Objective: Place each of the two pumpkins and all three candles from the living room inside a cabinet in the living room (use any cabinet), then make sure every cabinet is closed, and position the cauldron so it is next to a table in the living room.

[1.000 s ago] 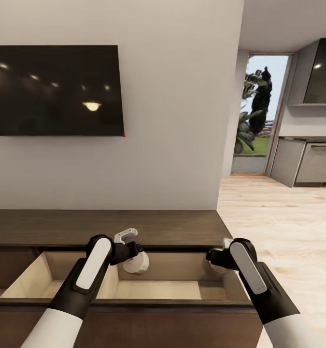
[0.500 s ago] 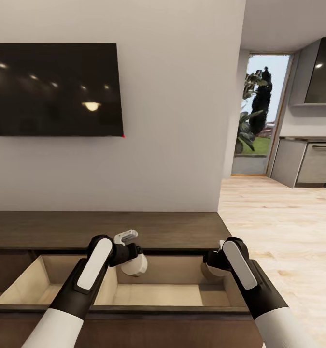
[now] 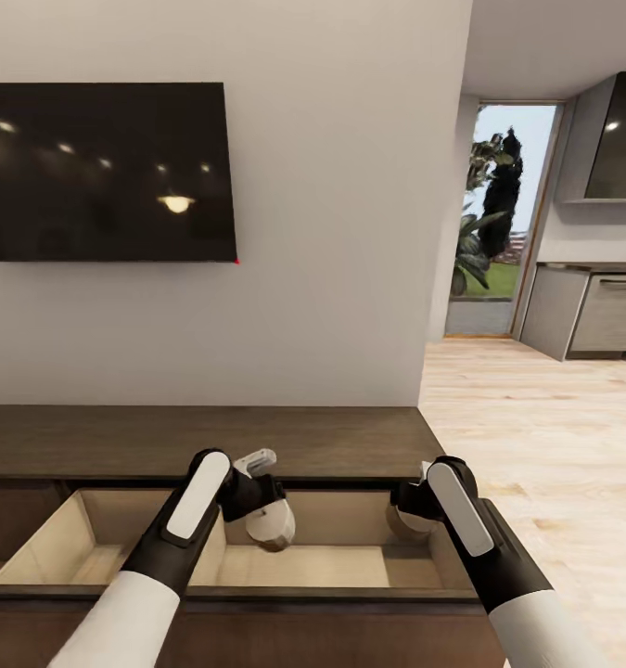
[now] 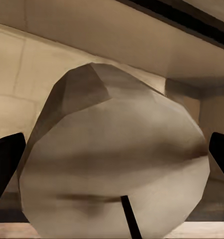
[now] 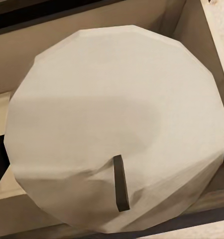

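Two candles are held above the open drawer of the cabinet. The left candle, a stubby grey-beige cylinder, hangs tilted inside the drawer opening, clamped in the left gripper; in the left wrist view this candle shows its flat end with a dark wick, and a black fingertip presses at each side of it, so the fingers are closed on it. The right candle sits at the drawer's right end, largely hidden behind the right arm; in the right wrist view the candle presents its round end face and short dark wick, with the pale drawer wall behind it. The right gripper carries this candle, though its fingers are scarcely visible past the wax. The drawer interior is light wood, its front dark brown like the flat cabinet top. Above, a black television hangs on the grey wall; to the right, pale wooden flooring leads to a glazed door and grey kitchen units.
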You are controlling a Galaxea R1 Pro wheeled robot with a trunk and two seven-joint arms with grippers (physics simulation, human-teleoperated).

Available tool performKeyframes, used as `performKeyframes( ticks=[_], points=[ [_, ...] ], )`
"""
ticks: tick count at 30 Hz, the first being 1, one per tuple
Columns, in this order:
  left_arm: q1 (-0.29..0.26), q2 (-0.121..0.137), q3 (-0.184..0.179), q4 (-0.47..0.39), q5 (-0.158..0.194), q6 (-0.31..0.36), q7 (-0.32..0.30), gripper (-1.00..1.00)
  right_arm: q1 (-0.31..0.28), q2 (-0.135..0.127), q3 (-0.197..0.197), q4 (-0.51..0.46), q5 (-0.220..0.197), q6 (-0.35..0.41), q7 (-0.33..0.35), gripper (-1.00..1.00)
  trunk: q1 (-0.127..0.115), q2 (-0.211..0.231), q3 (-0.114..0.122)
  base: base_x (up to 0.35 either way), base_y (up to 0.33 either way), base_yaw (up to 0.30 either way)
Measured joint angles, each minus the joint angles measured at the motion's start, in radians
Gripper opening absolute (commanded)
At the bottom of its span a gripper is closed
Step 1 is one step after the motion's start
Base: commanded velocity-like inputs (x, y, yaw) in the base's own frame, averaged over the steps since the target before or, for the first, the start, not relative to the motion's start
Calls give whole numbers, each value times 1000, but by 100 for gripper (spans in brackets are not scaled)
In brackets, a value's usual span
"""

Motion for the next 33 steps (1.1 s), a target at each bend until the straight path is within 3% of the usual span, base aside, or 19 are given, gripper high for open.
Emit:
performKeyframes(
  ticks=[3, 7, 14, 20, 27, 33],
  points=[
    [-53, 14, 4, 152, 37, 4, -7, -100, 0, 0, 0, 1, 1, -1, 0, -100, 0, 0, 0, 0, 0, 0],
    [-65, 31, 8, 202, 53, -1, -10, -100, 0, -1, 1, -4, 1, 1, -1, -100, 0, 0, 0, 0, 0, 0],
    [-69, 44, 9, 210, 55, -4, -8, -100, 0, 0, 7, -5, 0, 2, -1, -100, 0, 0, 0, 0, 0, 0],
    [-70, 43, 8, 210, 46, -14, -7, -100, 0, 1, 49, -8, -2, 1, 0, -100, 0, 0, 0, 0, 0, 0],
    [-71, 31, 0, 220, 13, -105, -7, -100, 0, 3, 53, -7, 0, 2, -1, -100, 0, 0, 0, 0, 0, 0],
    [-71, 29, -1, 211, 8, -115, -9, -100, 0, 3, 53, -5, 1, 2, -2, -100, 0, 0, 0, 0, 0, 0]
  ],
)
